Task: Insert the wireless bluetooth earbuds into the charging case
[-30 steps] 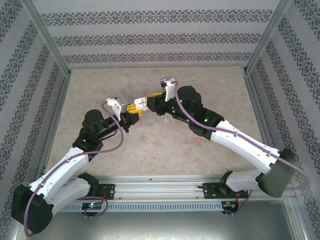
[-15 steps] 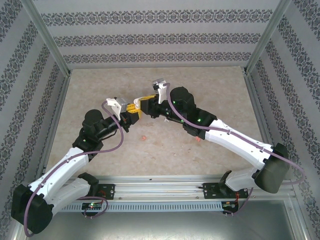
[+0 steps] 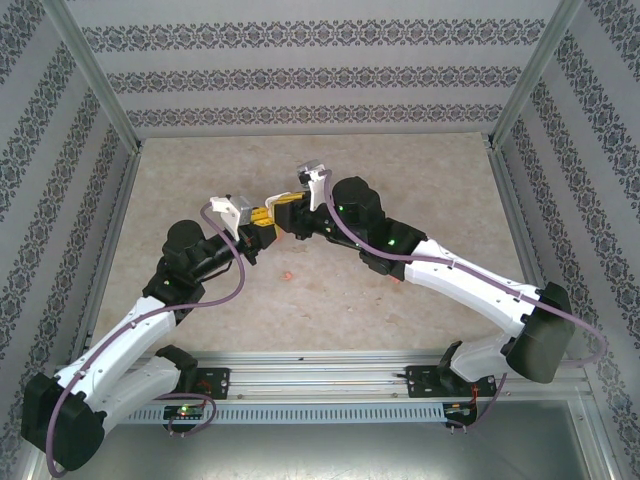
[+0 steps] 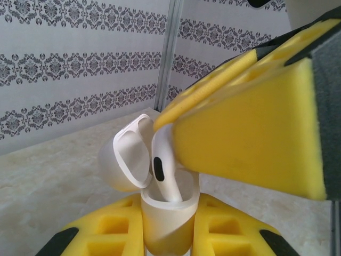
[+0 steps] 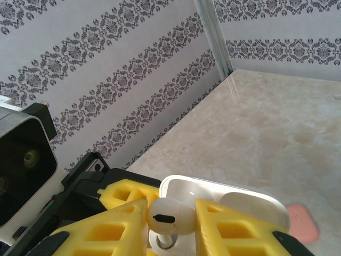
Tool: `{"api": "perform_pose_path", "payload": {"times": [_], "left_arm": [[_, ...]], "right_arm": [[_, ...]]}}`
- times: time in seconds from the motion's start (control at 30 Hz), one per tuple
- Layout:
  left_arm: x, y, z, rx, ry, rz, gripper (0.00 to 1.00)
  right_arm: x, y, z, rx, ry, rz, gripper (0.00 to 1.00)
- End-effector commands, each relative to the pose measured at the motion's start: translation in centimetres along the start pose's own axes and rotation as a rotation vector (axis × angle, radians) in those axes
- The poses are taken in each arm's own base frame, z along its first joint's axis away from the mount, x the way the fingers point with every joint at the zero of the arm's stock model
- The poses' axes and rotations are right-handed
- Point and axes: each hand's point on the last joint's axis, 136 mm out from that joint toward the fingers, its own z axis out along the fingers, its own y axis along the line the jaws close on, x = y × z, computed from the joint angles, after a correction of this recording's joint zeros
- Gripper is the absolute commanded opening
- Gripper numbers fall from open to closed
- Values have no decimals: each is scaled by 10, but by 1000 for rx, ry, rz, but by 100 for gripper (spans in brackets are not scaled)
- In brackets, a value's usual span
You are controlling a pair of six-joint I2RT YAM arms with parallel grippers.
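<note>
**Earbud entering its case above the table**

The stem tip of the small white plastic earbud (image 4: 165, 178) is hidden inside the white rounded charging case (image 4: 168, 213), whose hinged lid (image 4: 128, 160) stands open. The left gripper (image 4: 168, 237) is clamped on the case, and the right gripper (image 5: 170, 228) pinches the earbud's head. Both arms reach inward and meet over the beige table (image 3: 200, 170). From above, case and earbud are barely discernible.

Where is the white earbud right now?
Wrist views show the white earbud pinched by the right end effector, stem tip inside the open charging case held by the left end effector.
</note>
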Motion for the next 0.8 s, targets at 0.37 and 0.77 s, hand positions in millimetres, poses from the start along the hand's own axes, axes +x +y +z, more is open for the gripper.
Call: {"api": "perform_pose_path", "payload": {"times": [0.37, 0.77], "left_arm": [[-26, -7, -5, 3, -77, 15, 0], [-29, -5, -5, -8, -85, 18, 0]], "right_arm": [[17, -1, 1, 11, 25, -24, 27], [36, -9, 0, 25, 49, -16, 29]]}}
